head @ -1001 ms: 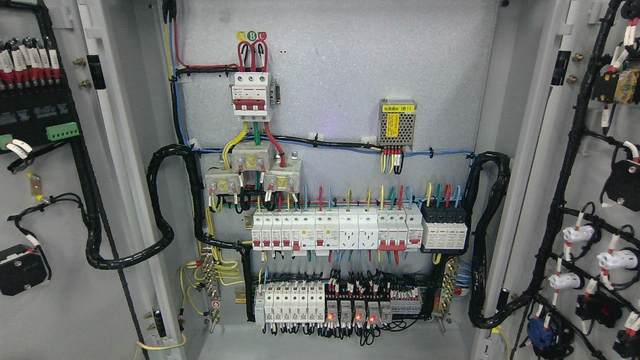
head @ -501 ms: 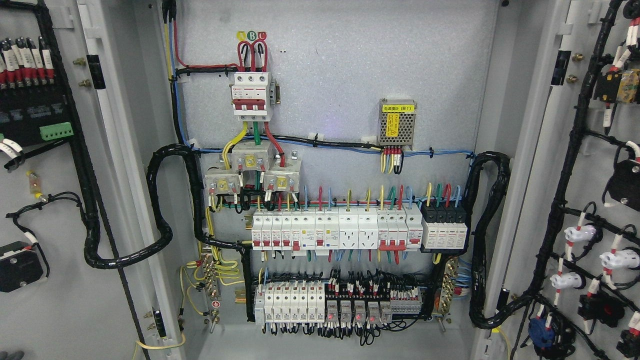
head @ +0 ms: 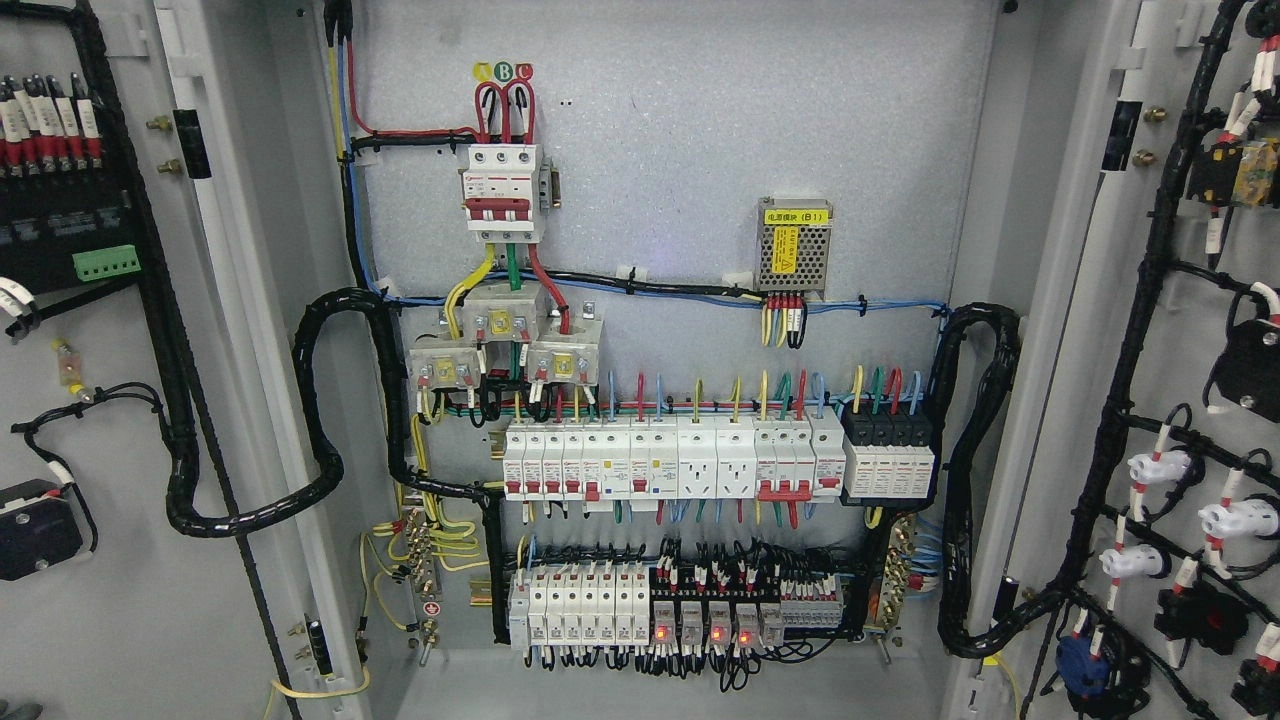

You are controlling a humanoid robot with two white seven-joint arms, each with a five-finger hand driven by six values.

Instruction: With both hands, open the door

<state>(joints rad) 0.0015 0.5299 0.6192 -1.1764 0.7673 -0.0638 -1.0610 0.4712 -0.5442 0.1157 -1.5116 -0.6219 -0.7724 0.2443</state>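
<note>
The cabinet stands with both doors swung wide. The left door fills the picture's left edge, showing its inner face with a black cable loom and a green terminal block. The right door fills the right edge, carrying wired switches and lamps. A small grey shape at the bottom left corner may be part of my left hand; too little shows to judge it. My right hand is out of the picture.
Inside, the back panel carries a main breaker, a power supply, a row of breakers and relays with red lights. Thick black cable loops join the cabinet to each door.
The left door has swung a little further outward, its parts shifting left. A grey shape has appeared at the bottom left corner. The right door has barely moved.
</note>
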